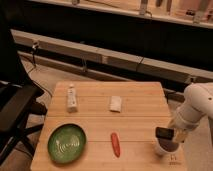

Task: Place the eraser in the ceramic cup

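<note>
Eraser is being let go by the end effector, which is hovering right over the ceramic cup at the table's front right corner, carrot-like stick lying nearby.

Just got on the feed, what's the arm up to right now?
The arm is at the table's front right corner, with the gripper right over the cup. The eraser sits at the gripper, just above the cup's rim and not yet inside. Nothing else is being touched: a green plate is at front left, an orange stick at front middle, and two white pieces lie further back.
</note>
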Robot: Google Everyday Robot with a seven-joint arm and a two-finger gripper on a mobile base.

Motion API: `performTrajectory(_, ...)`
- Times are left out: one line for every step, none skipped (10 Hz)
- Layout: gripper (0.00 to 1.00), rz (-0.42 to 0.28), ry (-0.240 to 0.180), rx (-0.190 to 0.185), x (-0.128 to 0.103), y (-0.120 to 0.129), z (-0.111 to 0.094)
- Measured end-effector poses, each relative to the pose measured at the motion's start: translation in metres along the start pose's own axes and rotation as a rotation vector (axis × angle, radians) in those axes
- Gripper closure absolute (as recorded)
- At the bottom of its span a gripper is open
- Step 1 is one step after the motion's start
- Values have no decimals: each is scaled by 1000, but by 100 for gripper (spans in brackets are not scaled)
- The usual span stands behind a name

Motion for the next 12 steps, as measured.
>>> performTrajectory(44,9,3,0,4,3,0)
performTrajectory(36,16,5,-1,7,5,1)
performTrajectory(34,19,4,-2,8,6,1)
performTrajectory(34,25,4,-2,11,8,1)
performTrajectory(34,30,5,-3,14,10,2)
performTrajectory(34,31,6,-2,15,11,1)
performTrajectory(34,34,7,-3,16,13,2)
performTrajectory(34,36,6,-4,17,14,2)
performTrajectory(34,38,5,-6,18,15,2)
performTrajectory(34,39,2,-5,17,16,2)
performTrajectory(34,41,-10,1,17,16,1)
performTrajectory(34,38,-9,1,17,15,2)
